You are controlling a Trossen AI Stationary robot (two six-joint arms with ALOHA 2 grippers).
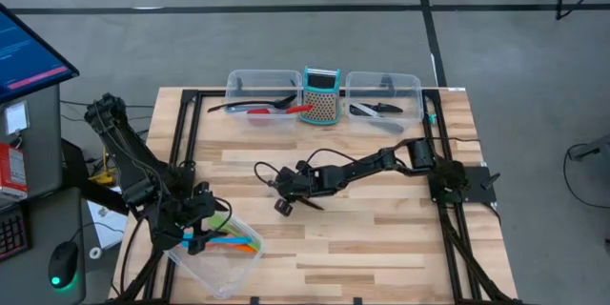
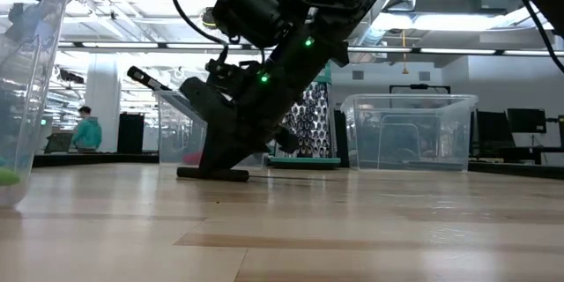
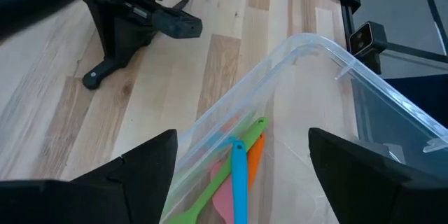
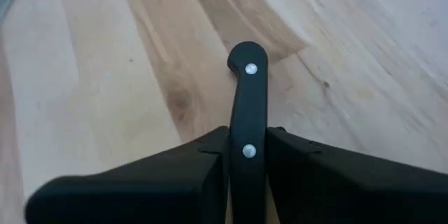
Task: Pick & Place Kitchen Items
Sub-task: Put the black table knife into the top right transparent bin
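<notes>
So the thing in play is a black-handled knife [image 4: 247, 122]: matte black grip with two silver rivets and a rounded butt end, lying flat on the wooden table [image 1: 381, 238] pretty much dead centre. We can't see the blade from the right wrist view, since the fingers cover that end.

The right gripper [image 1: 286, 189] is down on it, and its fingers have pinched in narrow on either side of the handle, touching it on both flanks. From the low view the arm leans in steeply and the knife is on the boards, not lifted. So we'd call this the grasp step of a pick, just landed.

Next move, we reckon, is a straight lift before any sideways travel, because a thin handle held edge-on could swivel in the pads if it drags. Where it should go is our guess, but one of the clear tubs [image 1: 259, 91] at 12 o'clock on the table already holds dark utensils, next to the teal grater [image 1: 322, 95].

Further out, at about 8 o'clock, the left gripper [image 1: 195, 232] hangs with its jaws spread wide over the near tub [image 3: 315, 49], gripping nothing. Inside that tub lie the little spatulas [image 3: 234, 175]: green, blue, orange and pink, all bunched together.
</notes>
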